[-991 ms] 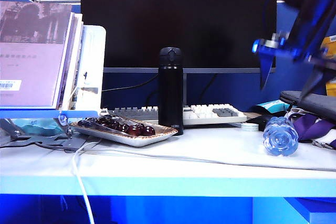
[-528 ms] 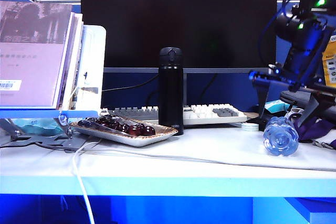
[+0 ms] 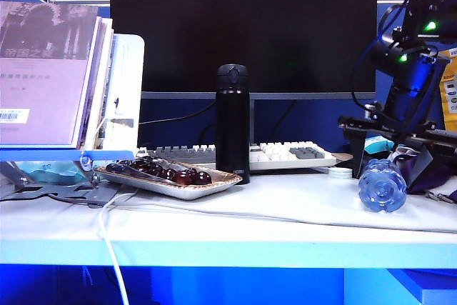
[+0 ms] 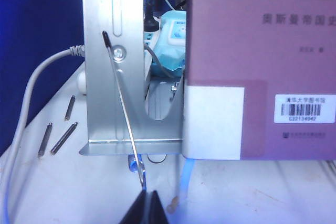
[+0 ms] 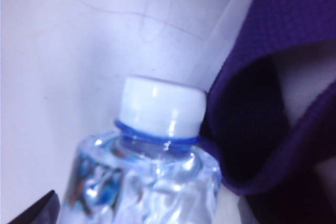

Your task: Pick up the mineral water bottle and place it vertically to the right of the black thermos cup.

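The mineral water bottle (image 3: 382,185) lies on its side at the right of the white desk, its petal base toward the exterior camera. Its white cap and ridged neck (image 5: 157,114) fill the right wrist view. My right gripper (image 3: 394,146) is low over the bottle and open, one finger on each side of it, not closed on it. One dark fingertip (image 5: 37,211) shows beside the body. The black thermos cup (image 3: 232,125) stands upright mid-desk, well to the left. My left gripper (image 4: 143,208) is shut and empty by the book stand; it does not show in the exterior view.
A purple strap (image 5: 273,77) lies against the bottle's neck. A tray of dark fruit (image 3: 171,176) sits left of the thermos, with a keyboard (image 3: 285,153) and black monitor (image 3: 243,26) behind. Books in a metal stand (image 4: 105,77) fill the left. A white cable (image 3: 214,208) crosses the desk.
My right arm has come down from the upper right to the lying bottle, its jaws staying open. The bottle and thermos have not moved.
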